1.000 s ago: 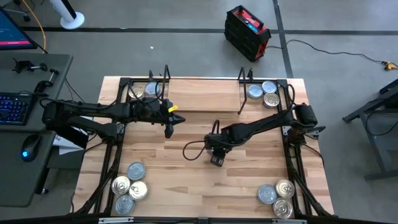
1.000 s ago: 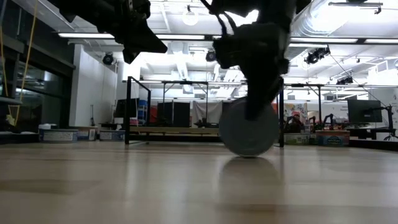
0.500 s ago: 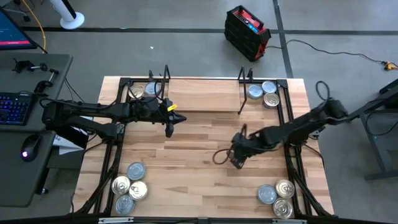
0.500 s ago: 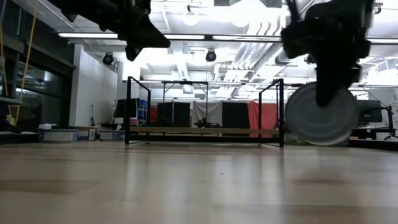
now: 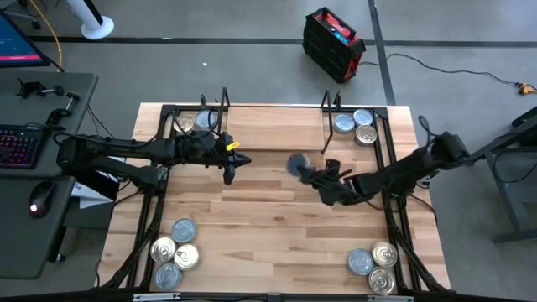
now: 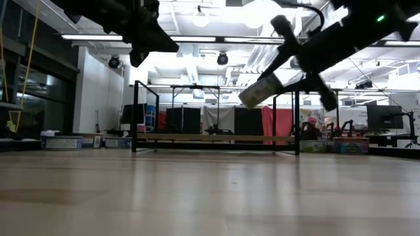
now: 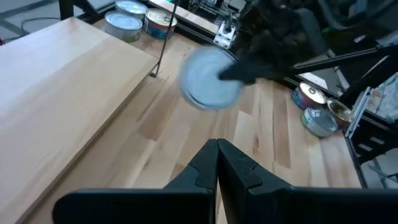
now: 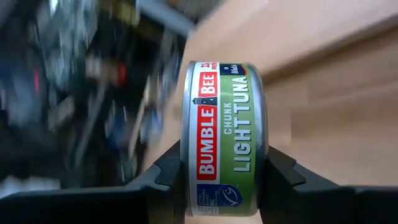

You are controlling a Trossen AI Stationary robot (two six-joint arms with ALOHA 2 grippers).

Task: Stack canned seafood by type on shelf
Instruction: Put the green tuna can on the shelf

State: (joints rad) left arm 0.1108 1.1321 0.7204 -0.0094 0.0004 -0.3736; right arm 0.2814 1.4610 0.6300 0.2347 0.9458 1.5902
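Tin [image 8: 222, 138] pinched flat-face to flat-face between your right gripper [image 8: 222, 180] jaws, held above the tabletop [image 5: 252, 226] just before the shelf [image 5: 273, 127].
Its green tuna label faces you, rim edge-on, tilted; your left gripper [image 7: 217, 163] hangs pressed shut.

Held tuna can [image 8: 225, 137]: green label, white lettering, red brand panel, silver rims. Fingers [image 8: 283, 177] black. Shelf [image 5: 275, 128] pale wood, black brackets. Corner cans gold- or silver-blue-lidded.
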